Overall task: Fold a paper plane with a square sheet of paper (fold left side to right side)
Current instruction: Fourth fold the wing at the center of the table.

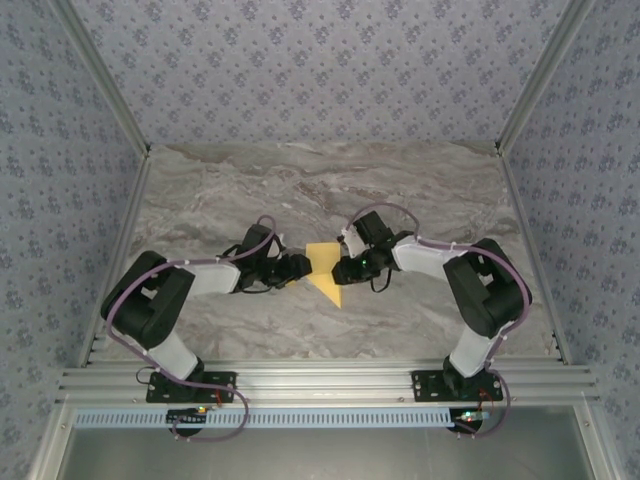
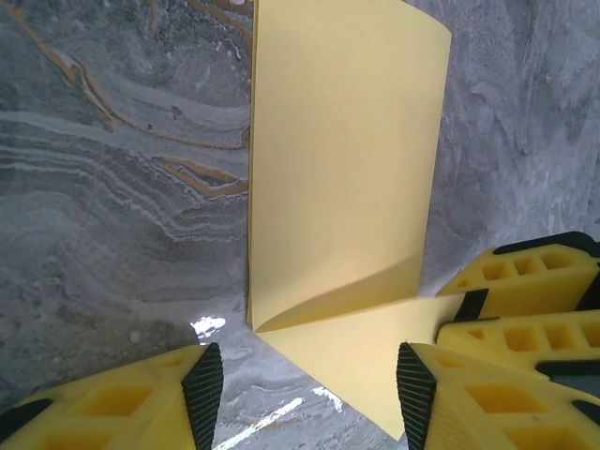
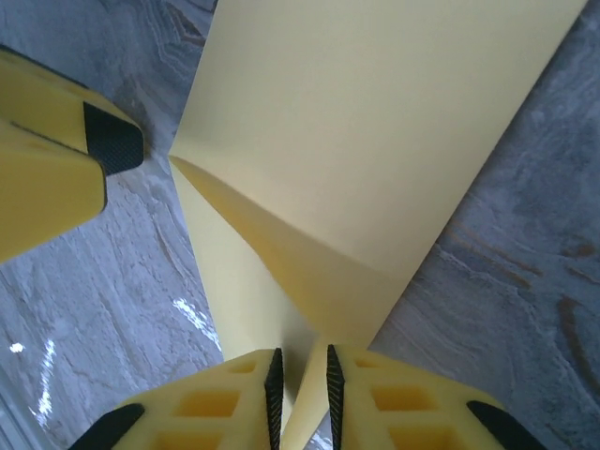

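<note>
Item: paper-folding station, recorded mid-fold. Nearest, aluminium rail (image 1: 320,383) carrying both arm bases, set well apart so that the arms reach inward and meet at the middle. Next, left gripper (image 2: 309,394): released, jaws standing wide on either side of the near pointed corner of the paper. One of its pads (image 2: 204,392) is apart from the paper, the other just beside its edge, contact not determinable. It is judged to be stationed there to steady or press, not to grip. Right gripper (image 3: 302,389): closing, its two pads still a little apart with a thin edge of the paper running into the slot between them. It is judged to be the holding hand, about to pinch the fold so that the raised layer keeps its line. Between the two, square sheet of paper (image 2: 342,159): mustard-yellow, at the middle of the marble-patterned table (image 1: 300,180), partly folded. One broad flap is lifted off the surface and leaning, and a lower layer lies flat and tapers to a point toward the arms. The crease where they meet looks soft and not yet pressed down, so the fold is judged underway, with no dart shape formed. Beyond, the far half of the table, then patterned wall panels (image 1: 330,70) closing the cell on three sides
</note>
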Robot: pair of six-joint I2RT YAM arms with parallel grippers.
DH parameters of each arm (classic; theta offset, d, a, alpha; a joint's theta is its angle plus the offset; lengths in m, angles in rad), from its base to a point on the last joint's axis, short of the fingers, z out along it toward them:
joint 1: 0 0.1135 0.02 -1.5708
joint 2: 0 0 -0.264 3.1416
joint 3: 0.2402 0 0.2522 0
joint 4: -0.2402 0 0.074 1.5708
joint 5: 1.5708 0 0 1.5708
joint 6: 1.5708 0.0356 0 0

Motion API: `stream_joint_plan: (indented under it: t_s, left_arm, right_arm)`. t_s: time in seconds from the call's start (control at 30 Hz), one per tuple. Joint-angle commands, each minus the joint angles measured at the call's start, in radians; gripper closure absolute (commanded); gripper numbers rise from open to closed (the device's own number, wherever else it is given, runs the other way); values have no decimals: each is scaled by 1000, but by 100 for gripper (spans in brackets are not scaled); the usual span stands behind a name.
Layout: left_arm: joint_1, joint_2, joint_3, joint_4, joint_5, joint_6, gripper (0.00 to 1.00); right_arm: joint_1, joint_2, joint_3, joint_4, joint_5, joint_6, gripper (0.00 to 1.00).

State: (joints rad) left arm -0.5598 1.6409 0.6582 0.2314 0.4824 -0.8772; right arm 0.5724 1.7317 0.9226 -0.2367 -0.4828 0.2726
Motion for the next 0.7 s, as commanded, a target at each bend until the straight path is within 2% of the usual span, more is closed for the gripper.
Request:
stream_joint_plan:
  t_s: [0.0,0.33,0.67]
  left_arm:
    - [-19,29,30,26,2,-6,46]
    - [-35,51,46,42,10,-25,45]
    - [-61,105,84,90,30,-61,49]
  right_arm:
    - [-11,14,20,-10,-1,-13,86]
    - [-23,11,4,-11,8,-15,94]
    - [-25,7,-5,-6,6,-14,93]
